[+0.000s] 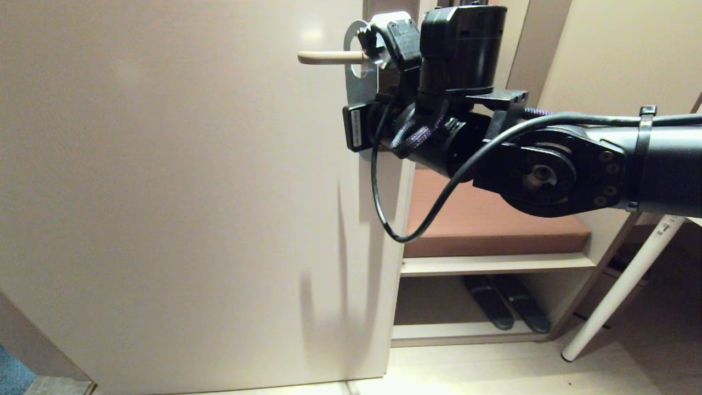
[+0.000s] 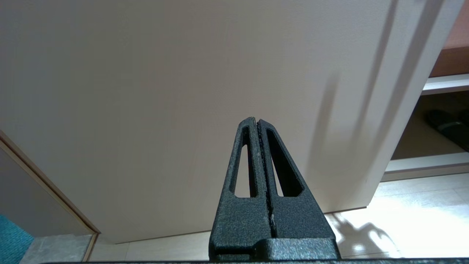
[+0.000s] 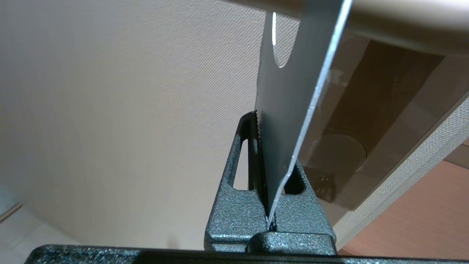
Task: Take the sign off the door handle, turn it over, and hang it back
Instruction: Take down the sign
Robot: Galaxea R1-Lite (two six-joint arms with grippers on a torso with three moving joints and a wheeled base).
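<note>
Sign [image 1: 359, 82]: grey-blue card hanger, on the door handle [image 1: 329, 57]. In the head view the lever bar passes through the sign's round hole and the card hangs down from it, its flat side toward the camera, close to the door [image 1: 164, 192] face. No lettering can be read on either side. In the right wrist view the sign [image 3: 289, 110] runs from the bar [image 3: 384, 18] at the top down into the hand; part of the round hole's rim shows near the bar.

Right hand [image 3: 265, 124]: closed on the lower part of the sign, the card pinched between the two black fingers [image 3: 245, 165] and reaching down to their base. In the head view the right arm comes in from the right, its wrist just beside the door's edge below the handle; the fingers themselves are hidden behind the wrist housing there. A black cable loops down from the wrist.

Behind the sign in the right wrist view: the brownish plate [image 3: 366, 128] on the door, with a round disc on it.

Left hand [image 2: 258, 123]: closed on nothing, fingers pressed together, pointing at the lower part of the door [image 2: 183, 91], well apart from the handle. Not seen in the head view.

Surroundings: right of the door, an open shelf unit [image 1: 493, 263] with a reddish-brown cushion [image 1: 488, 219] on top and a pair of dark slippers [image 1: 504, 307] on the lower shelf. A white slanted leg [image 1: 620, 291] stands on the pale floor [image 1: 493, 367] at the right.
</note>
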